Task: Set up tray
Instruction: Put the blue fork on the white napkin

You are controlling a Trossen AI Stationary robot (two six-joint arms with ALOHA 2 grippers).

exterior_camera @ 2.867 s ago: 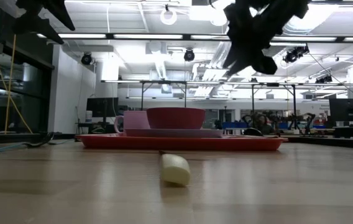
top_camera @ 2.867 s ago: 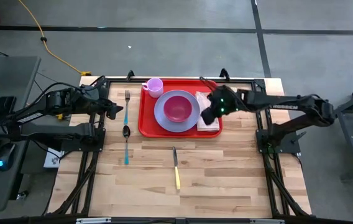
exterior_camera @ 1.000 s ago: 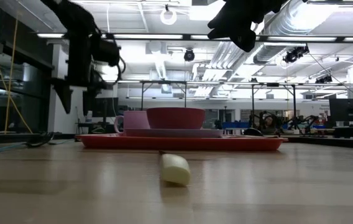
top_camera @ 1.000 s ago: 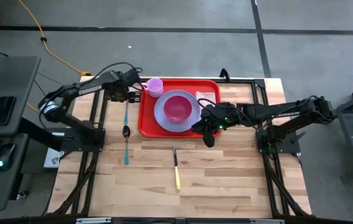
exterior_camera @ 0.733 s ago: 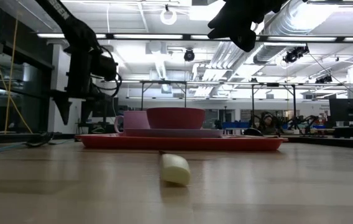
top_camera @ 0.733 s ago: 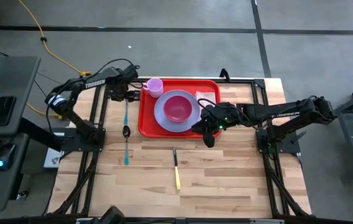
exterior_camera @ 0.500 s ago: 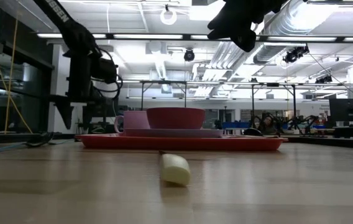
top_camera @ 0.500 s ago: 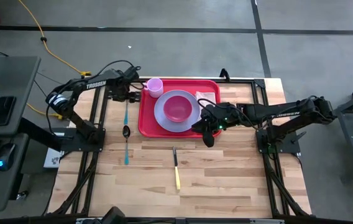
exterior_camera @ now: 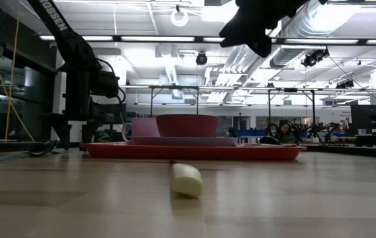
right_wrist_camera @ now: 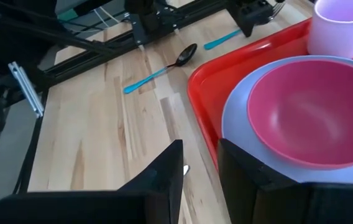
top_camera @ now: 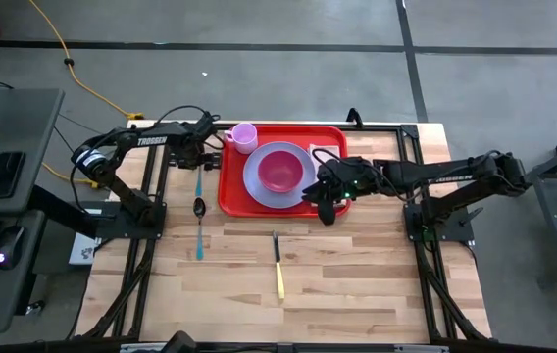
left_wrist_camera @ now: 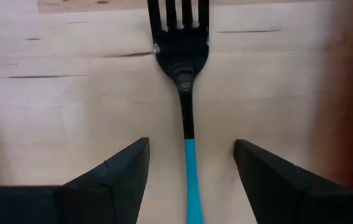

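The red tray point(top_camera: 231, 191) lies at the table's far middle. It carries a lavender plate point(top_camera: 257, 176) with a pink bowl point(top_camera: 280, 169), a pink cup point(top_camera: 243, 135) and a pale napkin point(top_camera: 326, 154). A fork point(left_wrist_camera: 186, 81) with black tines and a teal handle lies on the wood left of the tray. My left gripper point(left_wrist_camera: 190, 144) point(top_camera: 200, 162) is low over it and open, one finger on either side of the handle, apart from it. My right gripper point(right_wrist_camera: 200, 146) point(top_camera: 325, 208) hovers open above the tray's near right corner.
A teal-handled spoon point(top_camera: 199, 208) lies on the wood just nearer than the fork. A knife point(top_camera: 278, 265) with a yellow handle lies in the table's middle, nearer than the tray. Black frame rails point(top_camera: 156, 196) run along both sides of the table. Bare wood fills the near half.
My left gripper has come down toward the table beside the tray's left edge and now straddles the fork, fingers staying open. The fork, the tray and the things on it have kept their places.
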